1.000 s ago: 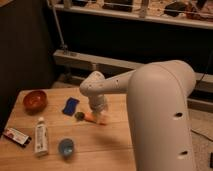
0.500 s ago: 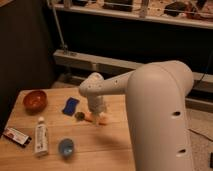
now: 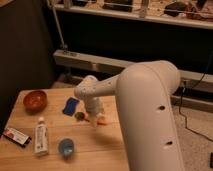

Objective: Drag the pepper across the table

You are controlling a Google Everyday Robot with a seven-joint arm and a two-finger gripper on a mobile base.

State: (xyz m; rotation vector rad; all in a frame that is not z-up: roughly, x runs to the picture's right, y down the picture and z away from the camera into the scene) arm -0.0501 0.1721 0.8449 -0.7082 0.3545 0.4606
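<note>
The robot's gripper (image 3: 94, 118) is lowered onto the middle of a pale plank worktop (image 3: 95, 152), its fingers spread and pointing down at the pepper (image 3: 101, 121). The pepper lies flat near the worktop's centre. Its orange body shows just to the camera's right of the gripper, and a dark end shows just to the left. Whether the fingers touch it cannot be made out.

The bulky white arm (image 3: 150, 110) fills the right of the view and hides that side of the worktop. A flat blue piece (image 3: 71, 105) lies just beside the gripper, towards the back left. An orange-red bowl (image 3: 35, 100) stands near the far left corner. Nearer the camera lie a white tube (image 3: 41, 140) and a small round blue cup (image 3: 66, 147), close together. A mostly white flat packet (image 3: 16, 136) rests at the left edge. A metal rail (image 3: 100, 62) runs along the dark wall behind.
</note>
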